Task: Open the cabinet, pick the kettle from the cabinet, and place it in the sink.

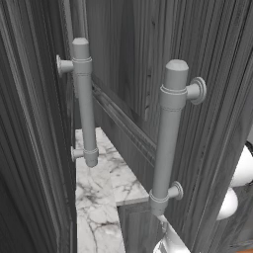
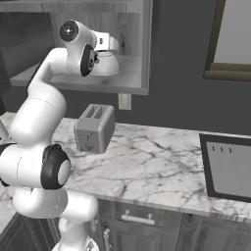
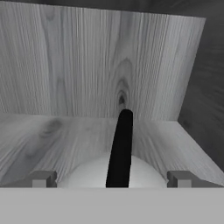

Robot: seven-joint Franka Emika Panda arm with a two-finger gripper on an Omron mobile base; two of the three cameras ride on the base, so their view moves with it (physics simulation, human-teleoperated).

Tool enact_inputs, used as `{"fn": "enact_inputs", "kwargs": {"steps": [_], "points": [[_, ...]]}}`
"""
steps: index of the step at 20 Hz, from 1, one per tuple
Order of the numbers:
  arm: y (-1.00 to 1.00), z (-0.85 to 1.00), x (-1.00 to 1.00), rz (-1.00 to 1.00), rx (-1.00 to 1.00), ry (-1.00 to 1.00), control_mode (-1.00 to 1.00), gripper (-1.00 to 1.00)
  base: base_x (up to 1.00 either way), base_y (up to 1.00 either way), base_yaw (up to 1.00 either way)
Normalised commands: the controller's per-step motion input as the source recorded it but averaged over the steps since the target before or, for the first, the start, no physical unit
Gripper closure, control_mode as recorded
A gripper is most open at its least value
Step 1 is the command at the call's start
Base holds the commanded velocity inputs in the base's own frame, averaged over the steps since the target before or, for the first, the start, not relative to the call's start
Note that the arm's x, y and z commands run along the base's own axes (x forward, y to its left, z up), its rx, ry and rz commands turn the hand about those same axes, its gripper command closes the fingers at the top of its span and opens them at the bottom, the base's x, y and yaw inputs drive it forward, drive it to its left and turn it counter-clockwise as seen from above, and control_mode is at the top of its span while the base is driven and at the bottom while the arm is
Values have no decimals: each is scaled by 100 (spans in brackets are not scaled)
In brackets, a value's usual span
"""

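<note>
Gripper: the gripper (image 3: 112,180) is spread as wide as it goes, its two grey fingertips (image 3: 41,179) standing well apart on either side of the kettle, not pressing on it and holding nothing.
Kettle: the kettle (image 3: 89,175) sits directly between the fingertips, low and close under the hand, its pale rounded top just ahead of them. In the right base view its body (image 2: 109,63) pokes out just past the hand.
Kettle handle: the dark arched handle (image 3: 120,148) runs straight away from the gripper toward the back wall, midway between the fingertips; its long axis lies along the reach of the hand.
Shelf: the kettle rests on the light wood-grain floor of the cabinet (image 3: 52,135), which spreads out on both sides of the gripper.
Cabinet interior: the back wall (image 3: 87,65) rises ahead of the gripper; a darker side wall closes the space to one side of it.
Cabinet door: a door stands swung out, its thick grey bar handle (image 1: 168,138) upright on two pegs.
Counter: white marble counter (image 2: 152,166) lies below the gripper, with a grey toaster (image 2: 94,128) beneath the cabinet.
Sink: the dark basin (image 2: 230,166) sits in the marble, well off to the side of the gripper and lower.
</note>
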Motion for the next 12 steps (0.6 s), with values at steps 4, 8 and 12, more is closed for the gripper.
{"fn": "enact_inputs", "kwargs": {"steps": [4,8,12], "points": [[0,-9,1,-2,3,2,-100,-100,0,0,0],[0,-18,0,-4,1,0,-100,100,0,0,0],[0,-21,0,-4,1,0,-100,100,0,0,0]]}}
